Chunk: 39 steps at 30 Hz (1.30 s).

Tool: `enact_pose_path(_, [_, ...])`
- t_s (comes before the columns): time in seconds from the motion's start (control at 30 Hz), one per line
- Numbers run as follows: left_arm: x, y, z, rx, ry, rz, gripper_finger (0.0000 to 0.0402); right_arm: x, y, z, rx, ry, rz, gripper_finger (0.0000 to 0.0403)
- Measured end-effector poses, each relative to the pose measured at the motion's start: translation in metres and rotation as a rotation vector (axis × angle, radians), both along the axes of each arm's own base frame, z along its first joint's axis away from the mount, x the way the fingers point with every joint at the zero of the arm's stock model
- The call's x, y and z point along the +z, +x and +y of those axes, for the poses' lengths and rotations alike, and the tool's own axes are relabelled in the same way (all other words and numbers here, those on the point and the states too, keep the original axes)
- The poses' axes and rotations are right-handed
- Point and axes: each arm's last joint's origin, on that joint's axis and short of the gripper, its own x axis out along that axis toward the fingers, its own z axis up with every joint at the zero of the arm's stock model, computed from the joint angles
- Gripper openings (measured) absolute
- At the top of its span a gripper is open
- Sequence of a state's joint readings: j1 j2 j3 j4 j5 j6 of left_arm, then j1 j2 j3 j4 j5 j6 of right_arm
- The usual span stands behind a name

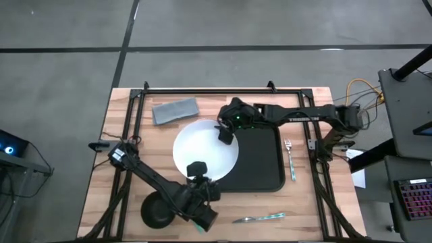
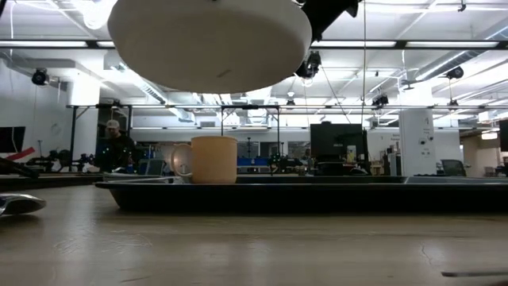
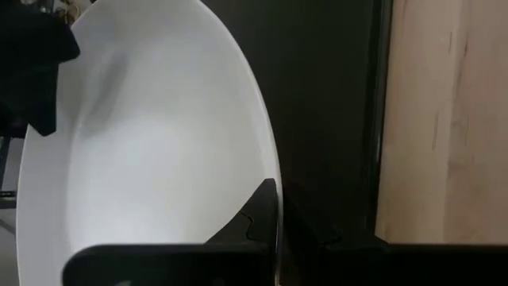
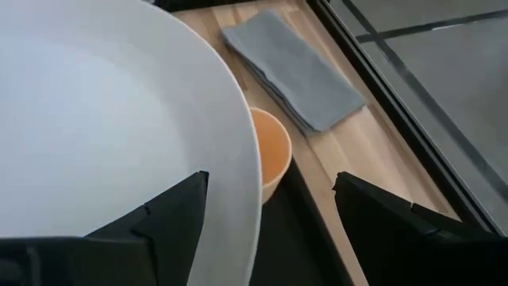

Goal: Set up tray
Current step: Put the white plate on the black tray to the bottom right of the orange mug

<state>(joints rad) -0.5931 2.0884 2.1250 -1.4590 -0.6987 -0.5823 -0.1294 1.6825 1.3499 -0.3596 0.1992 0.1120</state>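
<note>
High view: the white plate [image 1: 202, 152] is held up over the tray [image 1: 260, 162], mid-desk, by the left pincer [image 1: 198, 177], clenched on its rim. The right pincer [image 1: 225, 131] is seen released. A tilt could make it slide off.

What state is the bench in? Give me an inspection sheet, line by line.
Surface: wooden table, with a black frame at its edges.
Job's things: tray flat on the table; plate held in the air over its left edge; cup on the tray under the plate.
Clutter: napkin, bowl, fork and another utensil, all off the tray.
Grippers: left gripper shut on the plate's near rim; right gripper open, astride the far rim.
Cables: loose loops beside the right arm's base.
Surroundings: person far behind; keyboard to the right.
</note>
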Motion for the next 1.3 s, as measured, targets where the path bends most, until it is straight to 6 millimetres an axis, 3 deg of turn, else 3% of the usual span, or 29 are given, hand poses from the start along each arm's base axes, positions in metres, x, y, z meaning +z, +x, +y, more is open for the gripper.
enact_pose_path(0.2, [0.0, -0.002, -0.003, -0.006, 0.008, -0.012, 0.0, -0.002, 0.0, -0.006, 0.03, 0.05, -0.001, 0.0214])
enact_pose_path(0.47, [0.001, -0.001, -0.003, -0.003, 0.008, -0.024, 0.0, -0.002, 0.0, -0.004, 0.076, 0.085, -0.005, 0.0031])
enact_pose_path(0.5, [0.001, -0.001, -0.003, -0.003, 0.012, -0.028, 0.0, -0.002, 0.0, -0.004, 0.074, 0.088, -0.007, 0.0022])
enact_pose_path(0.77, [0.003, -0.001, -0.002, 0.001, 0.027, -0.046, 0.0, 0.011, -0.011, -0.003, 0.062, 0.093, -0.011, 0.001])
enact_pose_path(1.0, [0.012, -0.005, 0.001, 0.002, 0.036, -0.076, 0.0006, 0.024, -0.046, -0.008, -0.02, 0.079, 0.09, 0.0009])
enact_pose_path(1.3, [0.014, -0.006, 0.001, 0.005, 0.024, -0.077, 0.0112, 0.044, -0.086, -0.014, -0.084, 0.02, 0.04, 0.0007])
